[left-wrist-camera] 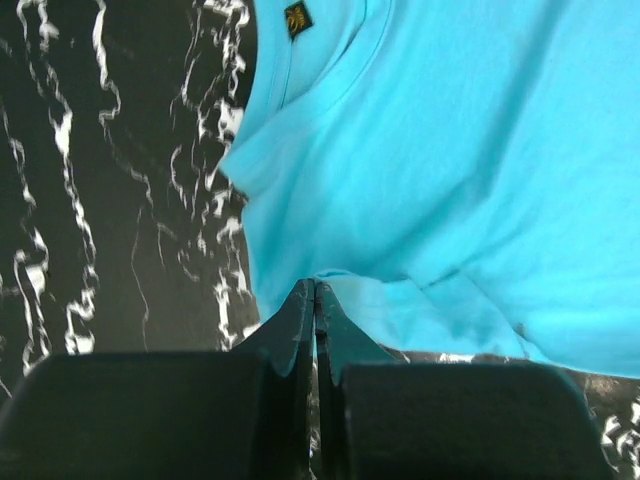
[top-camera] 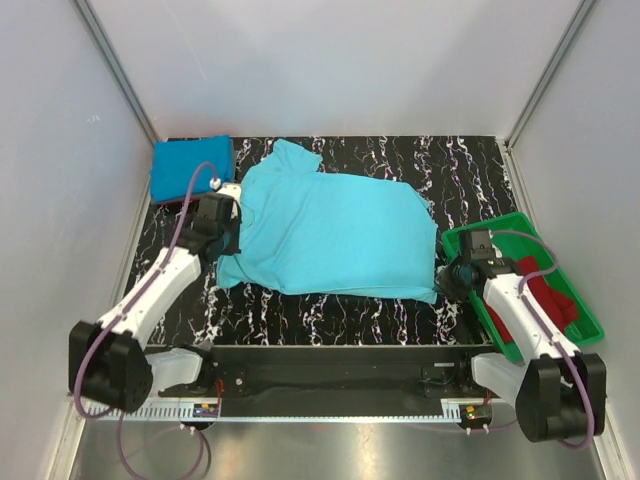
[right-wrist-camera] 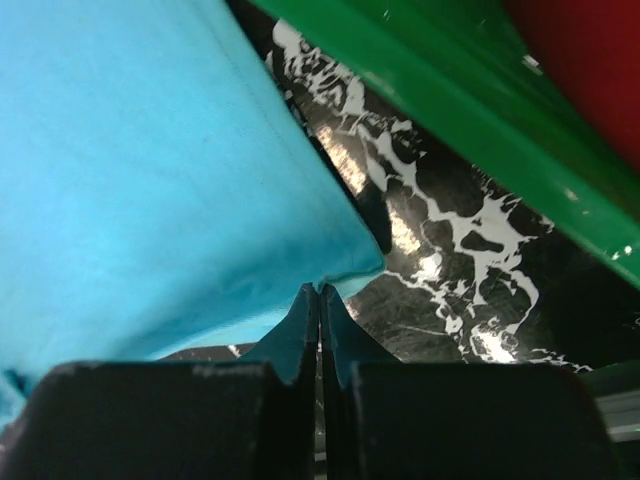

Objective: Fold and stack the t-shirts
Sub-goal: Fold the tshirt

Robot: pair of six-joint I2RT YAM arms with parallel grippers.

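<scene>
**A:** Where's the work?

**B:** Turquoise shirt [top-camera: 330,235] lies spread over the middle of the counter [top-camera: 470,170], collar toward the far left. Blue shirt [top-camera: 192,168] is folded in the far-left corner. Red shirts [top-camera: 545,290] are in the tray [right-wrist-camera: 480,110] on the right, not yet folded.

**A:** Pincers?

**B:** Left pincer [left-wrist-camera: 314,290] is clenched at the shirt's left edge, on the near side of the collar. Its fingers are pressed flat together, and the hem looks caught at the very tips. Right pincer [right-wrist-camera: 320,292] is the same: clenched on the near-right corner of the cloth, close beside the tray's rim. No gap shows between the fingers on either side.

**A:** Step in hand?

**B:** My reading is a fold with both ends held. Lift the two ends together and level, and hold the cloth taut between them so the middle doesn't sag and drag. Carry it over in one arc and lay edge on edge. Let go only once the cloth rests flat.

**A:** Cautions?

**B:** The grips are thin — hem only — so a quick pull could slip the cloth out. The right arm should also mind the tray rim on the way up.
</scene>
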